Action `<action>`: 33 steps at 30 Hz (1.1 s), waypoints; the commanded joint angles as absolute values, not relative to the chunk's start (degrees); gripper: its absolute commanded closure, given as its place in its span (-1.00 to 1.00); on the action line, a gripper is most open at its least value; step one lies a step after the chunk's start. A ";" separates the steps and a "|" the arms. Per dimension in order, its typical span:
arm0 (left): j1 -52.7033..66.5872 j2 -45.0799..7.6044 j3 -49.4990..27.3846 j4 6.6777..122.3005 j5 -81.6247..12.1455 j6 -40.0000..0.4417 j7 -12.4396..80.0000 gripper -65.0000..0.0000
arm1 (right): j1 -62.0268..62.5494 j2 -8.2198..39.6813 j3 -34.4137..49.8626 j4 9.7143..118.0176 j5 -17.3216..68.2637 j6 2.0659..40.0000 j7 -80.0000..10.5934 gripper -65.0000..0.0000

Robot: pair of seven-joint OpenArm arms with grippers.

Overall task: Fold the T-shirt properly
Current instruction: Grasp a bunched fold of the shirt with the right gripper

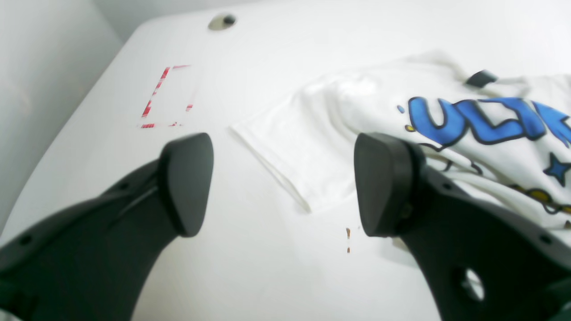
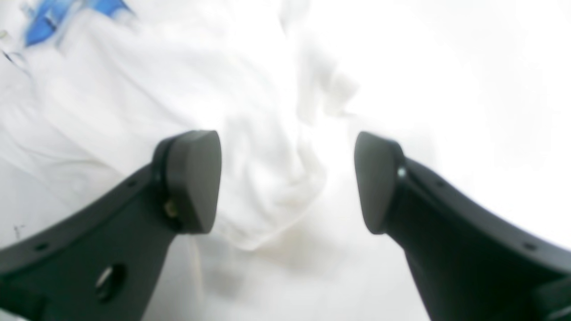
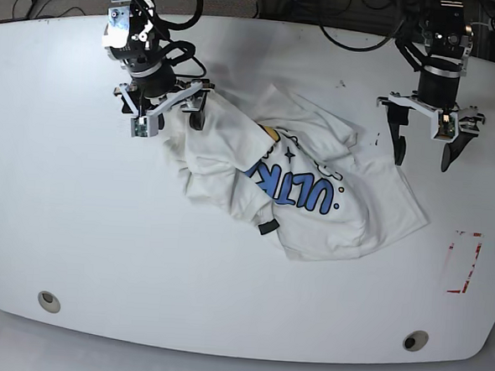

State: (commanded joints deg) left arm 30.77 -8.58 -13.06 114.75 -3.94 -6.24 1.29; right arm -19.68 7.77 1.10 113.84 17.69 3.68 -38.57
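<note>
The white table [image 3: 77, 225] filled the base view, broad and rounded at its corners. On it, a little right of centre, lay the T-shirt [image 3: 232, 163], crumpled and half bunched, its blue block lettering [image 3: 296, 188] face up and reading upside down from that camera. A sleeve [image 1: 285, 147] spread flat toward the table's right side, and the small dark neck label [image 3: 267, 228] poked out at the near edge of the heap. A small yellow patch [image 3: 270, 134] showed just beyond the lettering, with a blue star [image 1: 557, 168] among the black-outlined shapes.

Over on the left of the base view, the right gripper [image 3: 164, 113] hung at the shirt's far left corner, fingers spread wide with nothing between them; its wrist camera showed rumpled white cloth lying under the gap, blurred. Whether the tips touched the fabric could not be told.

On the right of the base view, the left gripper [image 3: 422, 146] stood above bare table just beyond the shirt's right edge, fingers also spread wide and empty. From its wrist camera one finger [image 1: 383, 183] overlapped the printed cloth, the other sat over plain tabletop.

Nearer the right edge was a red-striped rectangle mark [image 3: 464, 262], well apart from the shirt. Two round cable holes [image 3: 49, 300] sat along the near edge, one at each side.
</note>
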 joint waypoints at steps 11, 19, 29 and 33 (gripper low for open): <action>30.97 -10.29 -12.48 116.08 -4.00 -6.09 -1.40 -0.56 | -16.32 7.02 1.11 115.12 18.02 3.78 -40.05 -0.40; 29.27 -9.91 -12.78 116.05 -4.10 -6.06 0.38 -0.50 | -14.39 7.13 1.03 115.73 17.85 4.10 -42.34 -0.39; 30.01 -8.83 -12.95 115.63 -4.01 -6.02 -0.04 -0.44 | -14.04 6.89 1.68 114.93 18.13 5.09 -42.58 -0.38; 31.07 -8.95 -13.12 115.58 -3.82 -6.08 -0.52 -0.45 | -14.67 7.45 3.71 114.94 16.36 4.91 -41.69 -0.38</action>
State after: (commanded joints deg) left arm 31.07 -8.95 -13.12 115.58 -3.82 -6.08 -0.52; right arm -14.67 7.45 3.71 114.94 16.36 4.91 -41.69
